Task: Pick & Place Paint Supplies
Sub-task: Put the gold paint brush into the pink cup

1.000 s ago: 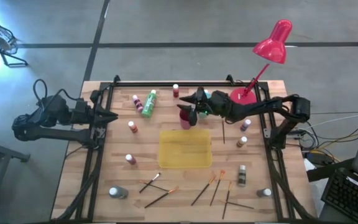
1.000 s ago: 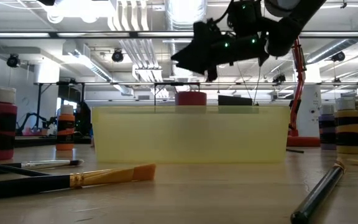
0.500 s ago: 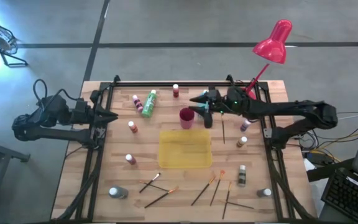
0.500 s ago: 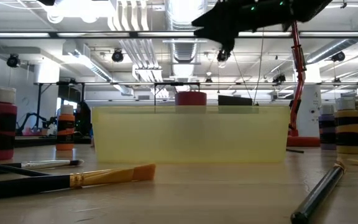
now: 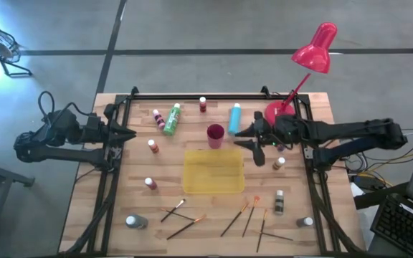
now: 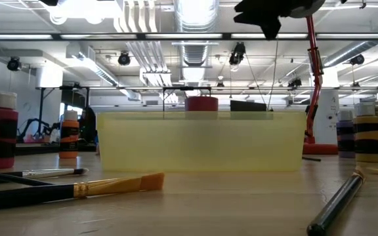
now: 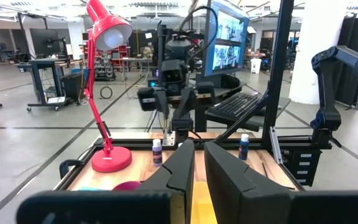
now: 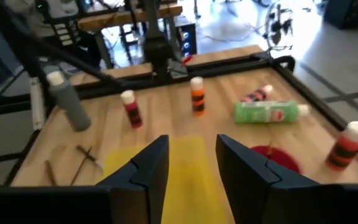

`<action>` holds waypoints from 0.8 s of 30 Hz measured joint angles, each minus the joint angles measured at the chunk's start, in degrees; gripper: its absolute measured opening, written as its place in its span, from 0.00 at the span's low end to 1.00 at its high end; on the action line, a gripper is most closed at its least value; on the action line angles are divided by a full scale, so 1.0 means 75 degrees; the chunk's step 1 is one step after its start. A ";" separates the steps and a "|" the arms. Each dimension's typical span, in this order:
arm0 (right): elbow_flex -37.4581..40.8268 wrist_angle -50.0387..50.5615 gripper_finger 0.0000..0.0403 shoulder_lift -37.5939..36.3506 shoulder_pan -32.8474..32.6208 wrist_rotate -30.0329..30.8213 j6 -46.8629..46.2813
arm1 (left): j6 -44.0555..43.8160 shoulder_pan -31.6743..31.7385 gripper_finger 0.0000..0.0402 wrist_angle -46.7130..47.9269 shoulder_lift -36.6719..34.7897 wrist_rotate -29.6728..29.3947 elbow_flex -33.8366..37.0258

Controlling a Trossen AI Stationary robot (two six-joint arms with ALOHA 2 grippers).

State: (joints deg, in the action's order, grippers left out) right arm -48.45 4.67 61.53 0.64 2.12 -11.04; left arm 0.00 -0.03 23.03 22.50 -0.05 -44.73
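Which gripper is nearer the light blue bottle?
Right. The right gripper hangs open just beside the light blue bottle; the left gripper waits at the table's far left edge.

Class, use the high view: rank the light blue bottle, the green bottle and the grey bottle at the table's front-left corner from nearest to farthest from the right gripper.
Measured from the right gripper, by the yellow tray's back-right corner:
1. Light blue bottle: just behind the gripper, beside the magenta cup.
2. Green bottle: lying at back left.
3. Grey bottle: far front-left corner.

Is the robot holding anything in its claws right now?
No, nothing. The right gripper is open and empty above the table, and the left gripper waits empty at the left edge.
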 joint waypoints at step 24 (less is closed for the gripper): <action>0.0000 0.0881 0.32 0.0261 -0.4473 0.2932 -0.3317 | 0.0001 0.0003 0.12 0.0000 -0.0001 0.0001 0.0000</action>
State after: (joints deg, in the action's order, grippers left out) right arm -48.45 11.27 63.49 -32.91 24.11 -35.91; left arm 0.01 -0.01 23.03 22.49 -0.04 -44.73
